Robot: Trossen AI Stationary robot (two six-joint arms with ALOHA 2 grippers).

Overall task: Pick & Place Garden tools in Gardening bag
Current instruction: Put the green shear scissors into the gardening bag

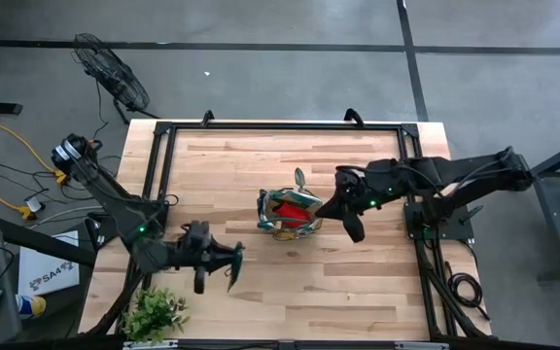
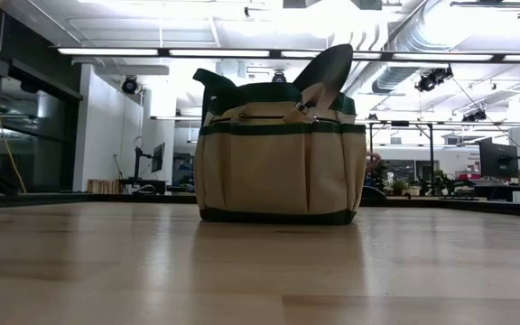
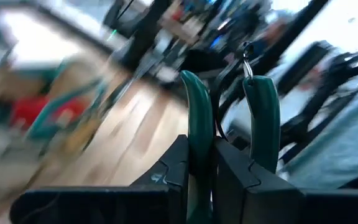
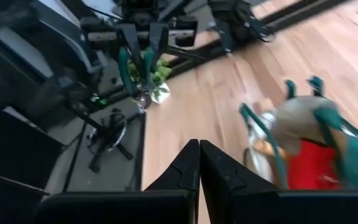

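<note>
Left gripper (image 1: 224,261) is clamped on the green-handled pruning shears (image 3: 199,118), near the front edge beside the leafy plant (image 1: 154,313); bare wood separates it from the gardening bag (image 1: 290,215) mid-table. Handles point outward from the fingers. Right gripper (image 1: 353,228), pinched closed and empty, sits just right of the bag.

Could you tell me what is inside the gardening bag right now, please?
Inside the gardening bag a red bundle shows, and a trowel blade sticks out the top. Whatever lies beneath them is hidden.
</note>
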